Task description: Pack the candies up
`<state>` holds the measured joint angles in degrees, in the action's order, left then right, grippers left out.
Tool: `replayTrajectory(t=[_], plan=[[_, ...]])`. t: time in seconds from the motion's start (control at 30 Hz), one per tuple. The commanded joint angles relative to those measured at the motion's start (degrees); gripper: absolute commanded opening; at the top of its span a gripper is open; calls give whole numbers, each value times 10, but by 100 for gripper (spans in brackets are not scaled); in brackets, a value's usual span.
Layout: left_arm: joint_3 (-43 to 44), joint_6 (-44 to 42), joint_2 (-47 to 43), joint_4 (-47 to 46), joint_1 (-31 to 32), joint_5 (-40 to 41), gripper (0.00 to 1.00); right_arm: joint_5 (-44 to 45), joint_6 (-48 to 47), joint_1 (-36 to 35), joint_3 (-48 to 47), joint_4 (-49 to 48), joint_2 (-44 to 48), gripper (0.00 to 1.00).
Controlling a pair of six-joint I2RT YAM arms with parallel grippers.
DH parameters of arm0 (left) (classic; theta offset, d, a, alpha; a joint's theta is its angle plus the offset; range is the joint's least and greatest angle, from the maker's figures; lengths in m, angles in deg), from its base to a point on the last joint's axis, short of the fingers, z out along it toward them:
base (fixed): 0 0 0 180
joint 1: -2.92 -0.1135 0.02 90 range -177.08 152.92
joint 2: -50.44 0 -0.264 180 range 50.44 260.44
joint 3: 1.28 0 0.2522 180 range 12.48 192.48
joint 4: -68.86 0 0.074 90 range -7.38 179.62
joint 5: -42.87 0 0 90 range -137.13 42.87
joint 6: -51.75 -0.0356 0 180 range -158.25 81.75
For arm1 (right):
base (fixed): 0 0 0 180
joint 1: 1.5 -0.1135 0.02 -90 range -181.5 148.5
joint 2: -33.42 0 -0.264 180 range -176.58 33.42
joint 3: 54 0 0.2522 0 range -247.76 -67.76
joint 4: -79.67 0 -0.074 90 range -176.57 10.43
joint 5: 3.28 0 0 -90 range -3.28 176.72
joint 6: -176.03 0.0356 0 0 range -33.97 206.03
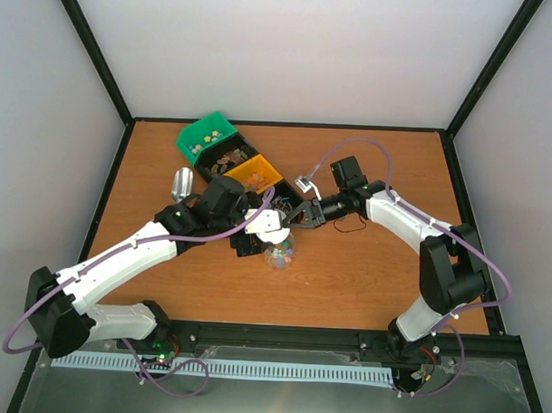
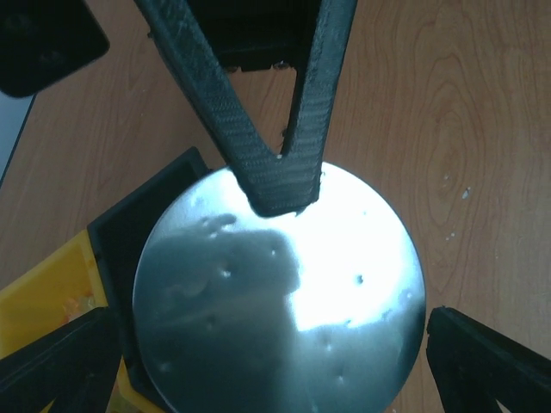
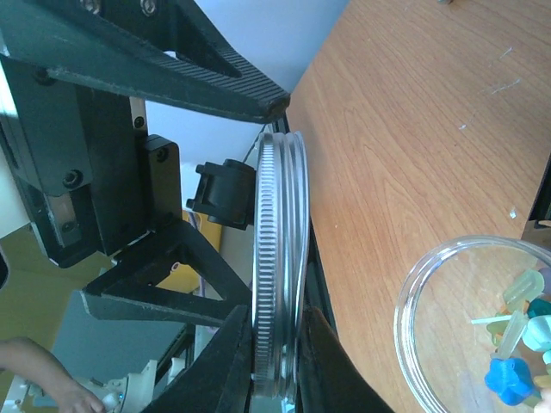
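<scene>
The lid (image 2: 275, 301) is seen to be bare metal, polished to a mirror gloss and flecked with small pits, its rim finely ribbed. The fingers (image 2: 250, 129) of the right gripper (image 3: 277, 344) are shown as black plastic with a rough, woven-looking grain. The table (image 1: 373, 273) is finished in smooth wood grain of low sheen. The jar (image 3: 405, 301) is clear and glossy. Smooth plastic is seen in the green bin (image 1: 192, 138) and orange bin (image 1: 270, 173), and dull silver metal in the scoop (image 1: 181, 185)
</scene>
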<state>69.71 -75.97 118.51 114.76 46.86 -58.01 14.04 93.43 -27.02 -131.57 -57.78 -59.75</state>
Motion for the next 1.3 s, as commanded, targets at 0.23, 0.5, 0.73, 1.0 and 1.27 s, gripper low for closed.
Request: replayTrajectory(t=[0.23,0.5,0.73,1.0,1.27], plan=[[29,-3,19,4,25,-30,93,-11,15,2,13,-15,9,3],[21,-19,18,-1,38,-17,98,-14,15,4,12,-15,6,3],[22,-26,30,-2,40,-19,100,-17,16,6,11,-14,4,3],[25,-28,47,-11,41,-11,98,-22,12,9,8,-3,-5,3],[28,-24,55,-12,41,-6,87,-29,13,13,-1,6,-19,3]])
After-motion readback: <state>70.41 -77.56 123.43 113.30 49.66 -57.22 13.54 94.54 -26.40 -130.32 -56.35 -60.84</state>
